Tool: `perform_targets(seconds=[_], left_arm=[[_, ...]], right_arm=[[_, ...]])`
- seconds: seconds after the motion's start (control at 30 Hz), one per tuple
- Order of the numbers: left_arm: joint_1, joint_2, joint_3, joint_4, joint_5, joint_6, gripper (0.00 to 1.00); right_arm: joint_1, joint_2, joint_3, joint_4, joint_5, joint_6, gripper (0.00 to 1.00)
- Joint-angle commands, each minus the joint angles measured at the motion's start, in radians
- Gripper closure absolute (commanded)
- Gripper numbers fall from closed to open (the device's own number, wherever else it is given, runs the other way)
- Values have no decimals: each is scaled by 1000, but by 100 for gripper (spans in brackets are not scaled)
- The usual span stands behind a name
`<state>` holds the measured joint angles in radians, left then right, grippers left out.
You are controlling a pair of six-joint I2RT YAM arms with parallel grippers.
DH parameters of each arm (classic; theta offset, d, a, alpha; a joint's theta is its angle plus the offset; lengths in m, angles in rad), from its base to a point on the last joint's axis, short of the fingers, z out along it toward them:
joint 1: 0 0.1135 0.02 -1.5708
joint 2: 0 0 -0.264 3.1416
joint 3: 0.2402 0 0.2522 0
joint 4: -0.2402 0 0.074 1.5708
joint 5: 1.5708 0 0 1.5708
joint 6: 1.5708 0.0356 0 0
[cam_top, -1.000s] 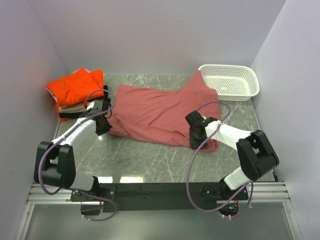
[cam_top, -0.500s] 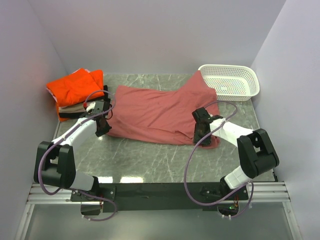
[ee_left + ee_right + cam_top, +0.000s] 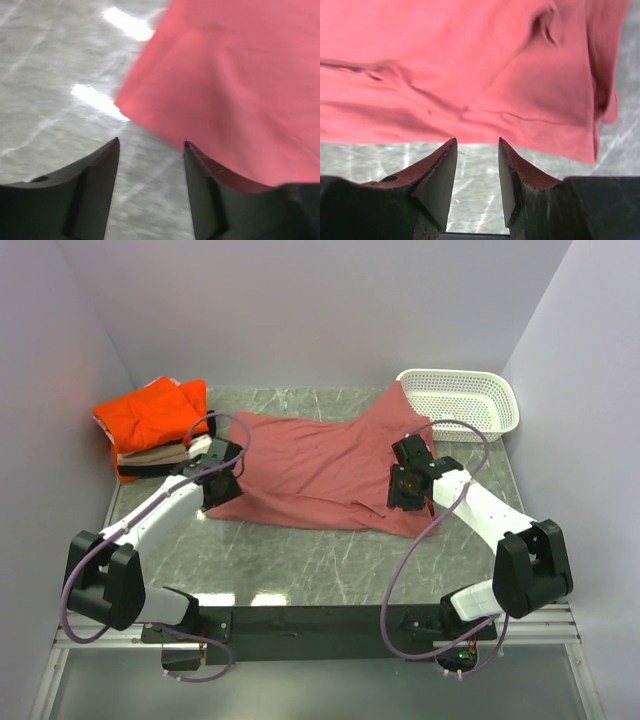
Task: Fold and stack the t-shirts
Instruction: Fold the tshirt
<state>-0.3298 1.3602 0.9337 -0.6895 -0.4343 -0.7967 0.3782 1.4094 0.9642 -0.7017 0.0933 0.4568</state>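
Observation:
A dusty-red t-shirt (image 3: 320, 462) lies spread across the middle of the table. My left gripper (image 3: 222, 482) is at the shirt's left edge. In the left wrist view it (image 3: 151, 142) stands open over bare marble, with the shirt's edge (image 3: 240, 85) just past the right fingertip (image 3: 192, 160). My right gripper (image 3: 405, 486) hangs over the shirt's lower right part. It (image 3: 477, 141) is open with nothing between the fingers, and the shirt's hem (image 3: 470, 65) lies just beyond the tips. Folded orange (image 3: 150, 412), beige (image 3: 150, 454) and black (image 3: 130, 470) shirts are stacked at the far left.
A white perforated basket (image 3: 462, 405) stands at the back right corner, touching the red shirt's raised sleeve. Walls close in the table on the left, back and right. Bare marble (image 3: 320, 560) runs along the front between the shirt and the arm bases.
My left gripper has opened, let go of the shirt's left edge and shifted slightly right. My right arm has stretched farther back over the shirt's lower right part, its jaws unchanged.

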Motion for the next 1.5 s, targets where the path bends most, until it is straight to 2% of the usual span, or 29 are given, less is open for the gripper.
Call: perform_targets(seconds=[0.0, 0.13, 0.2, 0.33, 0.5, 0.7, 0.83, 0.97, 1.23, 1.47], left_arm=[[-124, -16, 88, 16, -52, -68, 38], [-221, 59, 96, 166, 84, -84, 33], [-271, 128, 117, 227, 106, -87, 31], [-330, 278, 194, 268, 132, -62, 29], [-359, 338, 195, 272, 124, -65, 28], [-359, 286, 108, 303, 115, -79, 26], [-360, 249, 57, 315, 121, -93, 25], [-360, 185, 31, 309, 98, -102, 25], [-359, 13, -19, 249, 29, -108, 22], [-350, -30, -68, 196, -17, -128, 20]], right_arm=[[19, 19, 51, -7, -38, -35, 54], [45, 95, 61, 37, -64, -44, 54], [50, 118, 64, 53, -72, -47, 54], [54, 177, 68, 96, -75, -59, 54], [57, 217, 77, 122, -58, -76, 54], [64, 266, 90, 148, -63, -101, 55], [67, 272, 99, 154, -46, -109, 72], [68, 266, 139, 136, -11, -124, 100], [70, 341, 307, 79, 51, -164, 100], [68, 464, 438, 42, 143, -184, 100]])
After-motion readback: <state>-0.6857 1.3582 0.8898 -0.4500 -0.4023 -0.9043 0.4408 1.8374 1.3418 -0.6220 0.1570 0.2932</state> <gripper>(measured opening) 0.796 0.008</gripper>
